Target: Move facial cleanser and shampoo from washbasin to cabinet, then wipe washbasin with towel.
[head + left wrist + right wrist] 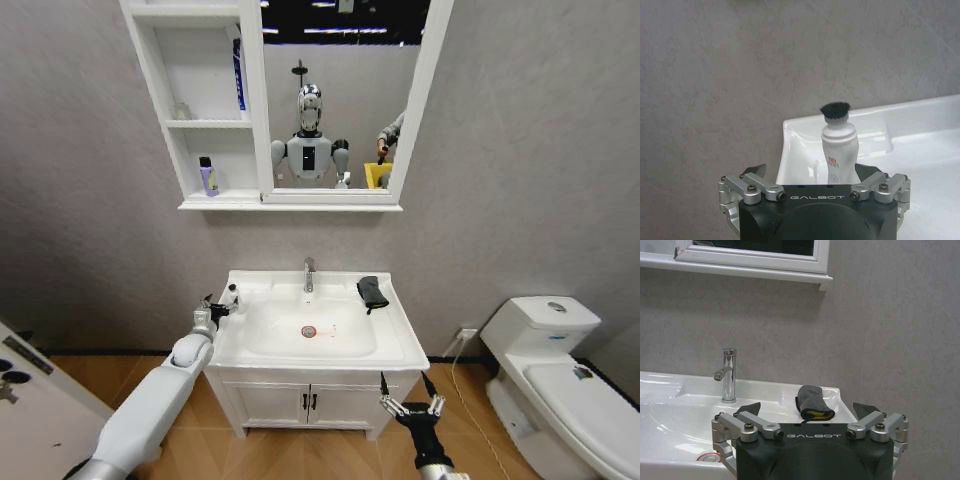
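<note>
One tube, the facial cleanser (838, 150), stands just beyond my open left hand (810, 175) fingers, ungripped; off-centre closing could topple it into the washbasin (920, 145)

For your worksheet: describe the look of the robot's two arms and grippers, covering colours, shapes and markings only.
The left arm has smooth white-grey rounded shells. Both the left gripper and the right gripper have a black housing lettered GALBOT, silver metal linkage bars with dark bolts, and black wedge-shaped fingertips. The right gripper sits on a slim black wrist.
</note>
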